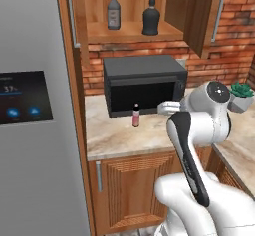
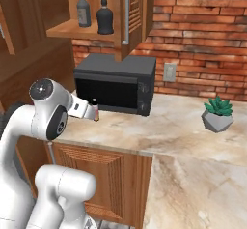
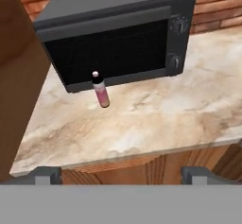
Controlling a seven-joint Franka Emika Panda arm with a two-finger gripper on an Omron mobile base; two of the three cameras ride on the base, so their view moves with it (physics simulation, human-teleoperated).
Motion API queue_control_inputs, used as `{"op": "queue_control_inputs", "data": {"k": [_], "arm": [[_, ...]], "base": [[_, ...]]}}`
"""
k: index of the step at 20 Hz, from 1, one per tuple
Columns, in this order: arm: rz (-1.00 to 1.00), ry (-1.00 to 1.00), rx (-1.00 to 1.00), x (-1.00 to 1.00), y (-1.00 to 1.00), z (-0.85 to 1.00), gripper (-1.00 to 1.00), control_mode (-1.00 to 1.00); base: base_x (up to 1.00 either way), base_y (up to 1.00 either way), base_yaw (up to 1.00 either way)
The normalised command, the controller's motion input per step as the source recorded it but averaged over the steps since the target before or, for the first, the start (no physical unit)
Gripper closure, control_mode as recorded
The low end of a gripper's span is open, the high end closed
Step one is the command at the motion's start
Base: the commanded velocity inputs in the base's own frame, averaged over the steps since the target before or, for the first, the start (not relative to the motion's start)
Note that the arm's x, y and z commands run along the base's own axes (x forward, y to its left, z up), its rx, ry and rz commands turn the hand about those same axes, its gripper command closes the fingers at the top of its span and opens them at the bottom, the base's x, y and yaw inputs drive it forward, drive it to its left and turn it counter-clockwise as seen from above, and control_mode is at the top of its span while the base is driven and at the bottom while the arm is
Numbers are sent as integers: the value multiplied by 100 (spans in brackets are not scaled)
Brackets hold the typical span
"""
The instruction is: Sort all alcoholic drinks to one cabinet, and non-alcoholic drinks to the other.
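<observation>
While jaws (image 3: pixel 121 173) hang wide apart w/ nothing between, pink bottle (image 3: pixel 100 92) stands upright on marble surface (image 3: pixel 156 119), ahead & slightly left of them, just in front of black microwave (image 3: pixel 118 34). Up above jaws, in open narrow cabinet (image 1: pixel 129 31): clear-grey red-cap bottle (image 1: pixel 113 10) left, dark round bottle (image 1: pixel 151 15) right, near each other. Far right: potted succulent (image 2: pixel 218 113).

Kitchen: microwave (image 1: pixel 144 85) on marble counter (image 1: pixel 119 135), wood cabinets.
</observation>
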Motion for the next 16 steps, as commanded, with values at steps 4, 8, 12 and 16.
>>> {"op": "queue_control_inputs", "data": {"k": [4, 8, 12, 16], "arm": [[0, 9, -2, 71, 32, -34, -100, -100], [0, 3, 0, 67, 11, -28, -100, -100], [0, 1, 0, 67, 5, -41, -100, -100], [0, 0, 0, 44, 12, -45, -100, -100]], "base": [[0, 0, 0], [0, 0, 0], [0, 0, 0], [0, 0, 0]]}}
